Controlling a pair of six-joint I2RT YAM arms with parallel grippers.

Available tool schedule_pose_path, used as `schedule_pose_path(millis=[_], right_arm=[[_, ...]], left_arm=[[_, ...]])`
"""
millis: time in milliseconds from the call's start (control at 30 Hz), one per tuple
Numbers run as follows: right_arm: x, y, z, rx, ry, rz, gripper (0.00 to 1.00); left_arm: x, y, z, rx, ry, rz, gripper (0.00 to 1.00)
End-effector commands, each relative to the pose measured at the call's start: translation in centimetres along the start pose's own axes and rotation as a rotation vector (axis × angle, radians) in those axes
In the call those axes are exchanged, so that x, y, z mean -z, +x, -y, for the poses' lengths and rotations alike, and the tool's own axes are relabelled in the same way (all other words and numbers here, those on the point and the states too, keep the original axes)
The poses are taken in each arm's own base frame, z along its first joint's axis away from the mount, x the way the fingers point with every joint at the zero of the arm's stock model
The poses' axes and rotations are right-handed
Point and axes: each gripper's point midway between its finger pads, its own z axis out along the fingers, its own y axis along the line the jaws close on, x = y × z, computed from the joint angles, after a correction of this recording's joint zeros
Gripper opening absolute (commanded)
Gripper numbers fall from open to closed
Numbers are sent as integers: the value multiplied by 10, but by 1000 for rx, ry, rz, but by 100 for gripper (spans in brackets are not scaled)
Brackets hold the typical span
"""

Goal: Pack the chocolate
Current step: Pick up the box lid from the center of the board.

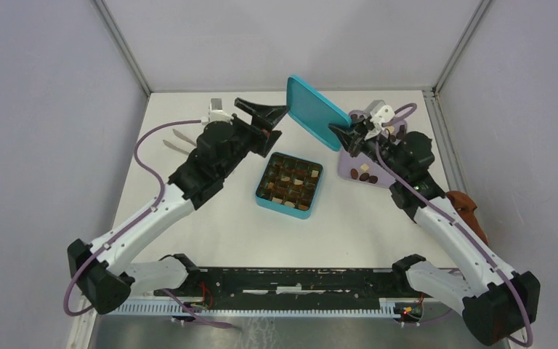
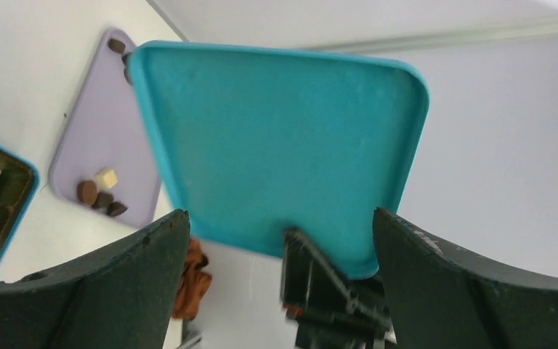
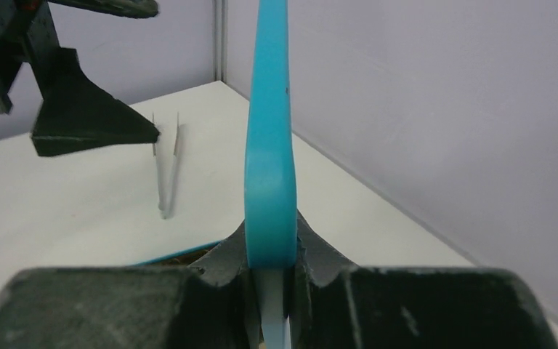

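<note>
The teal box [image 1: 283, 209] lies open mid-table, its cells filled with dark, brown and cream chocolate [image 1: 290, 182]. More chocolate [image 1: 367, 174] lies on a lilac tray [image 1: 349, 166] to its right. The box's teal lid [image 1: 316, 110] hangs tilted in the air behind the box. My right gripper [image 1: 343, 134] is shut on the lid's lower edge [image 3: 269, 145], its jaws [image 3: 270, 251] pinching the rim from both sides. My left gripper [image 1: 276, 122] stands open at the lid's other side; in its wrist view the lid [image 2: 276, 138] is still beyond the fingertips.
Metal tongs [image 1: 178, 142] lie on the table at the back left, beside the left arm. A reddish-brown cloth [image 1: 468, 207] sits at the right edge by the right arm. Grey walls close in the table at the back and both sides.
</note>
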Motion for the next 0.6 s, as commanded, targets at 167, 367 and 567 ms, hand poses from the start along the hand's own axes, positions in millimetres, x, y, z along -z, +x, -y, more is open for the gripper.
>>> schedule_pose_path(millis=[167, 367, 567], right_arm=[[40, 34, 5, 410, -116, -93, 0], [47, 44, 15, 495, -76, -123, 0], [52, 44, 24, 552, -9, -129, 0]], left_arm=[[72, 76, 23, -246, 435, -401, 100], [40, 83, 9, -124, 293, -361, 100], [2, 71, -11, -34, 77, -174, 100]])
